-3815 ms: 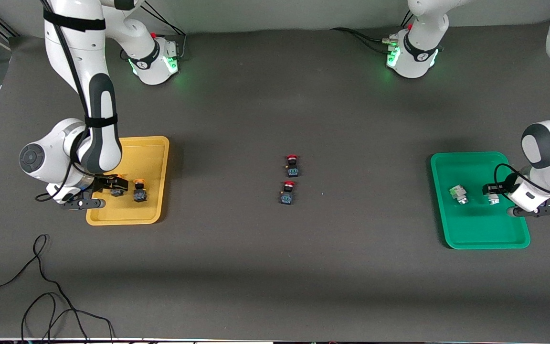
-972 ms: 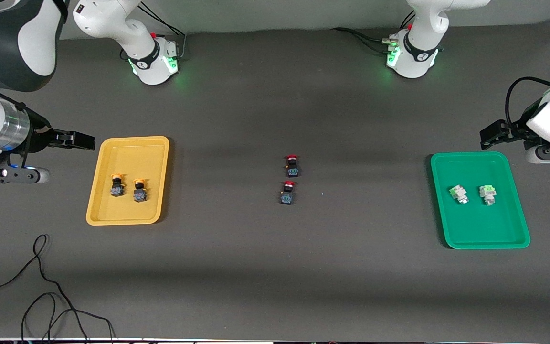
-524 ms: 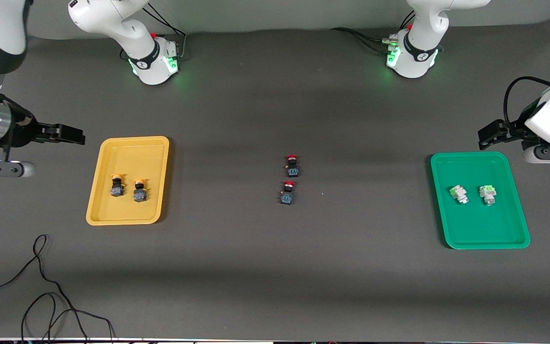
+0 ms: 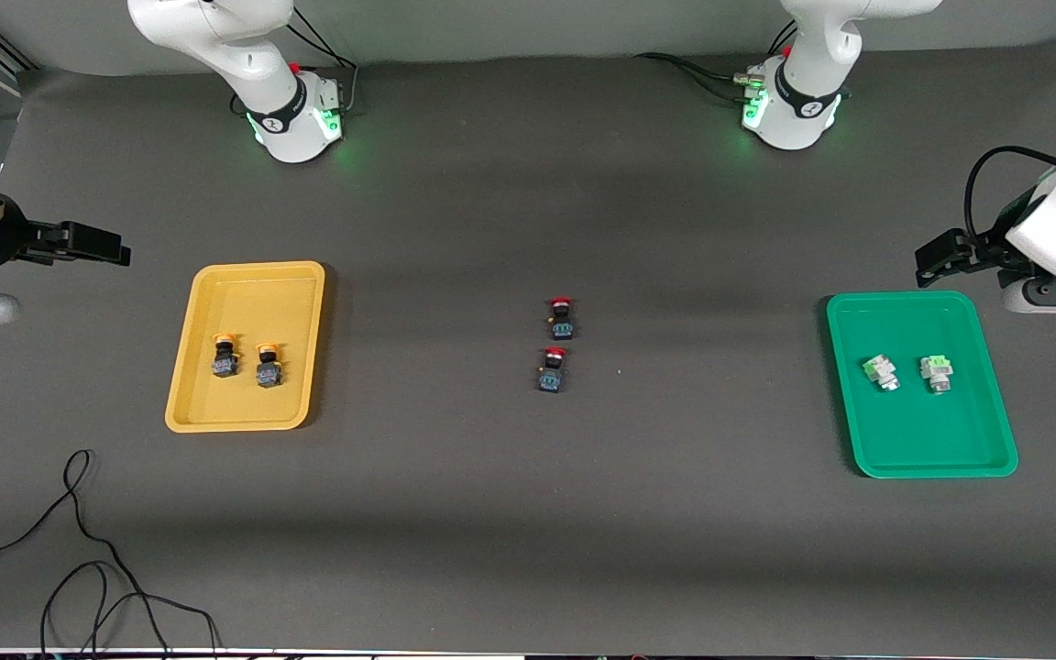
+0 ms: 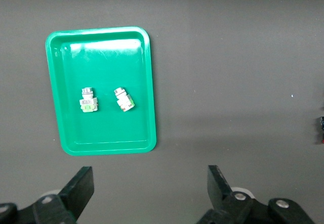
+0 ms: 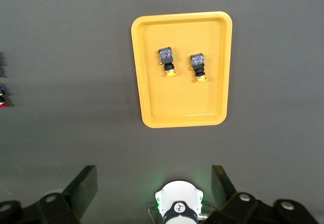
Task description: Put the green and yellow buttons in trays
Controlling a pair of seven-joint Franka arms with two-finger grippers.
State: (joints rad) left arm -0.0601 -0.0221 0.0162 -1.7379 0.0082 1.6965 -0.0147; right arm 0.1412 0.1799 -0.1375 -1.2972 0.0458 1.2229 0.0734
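Two yellow-capped buttons (image 4: 225,356) (image 4: 268,365) lie side by side in the yellow tray (image 4: 253,293); they also show in the right wrist view (image 6: 167,61) (image 6: 198,66), on the tray (image 6: 182,102). Two pale green buttons (image 4: 880,371) (image 4: 936,373) lie in the green tray (image 4: 922,440), and show in the left wrist view (image 5: 88,100) (image 5: 123,98) on the tray (image 5: 101,130). My right gripper (image 4: 111,246) (image 6: 152,176) is open and empty, raised over bare table off the yellow tray. My left gripper (image 4: 936,257) (image 5: 149,176) is open and empty, raised just off the green tray's rim.
Two red-capped black buttons (image 4: 562,316) (image 4: 553,368) lie mid-table between the trays. A loose black cable (image 4: 79,550) lies near the front camera at the right arm's end. The arm bases (image 4: 294,115) (image 4: 789,105) stand along the table's edge farthest from the front camera.
Both grippers have let go of a button in their trays and risen. Over the last second the right gripper has drawn away from the yellow tray toward its table end; the left has barely moved.
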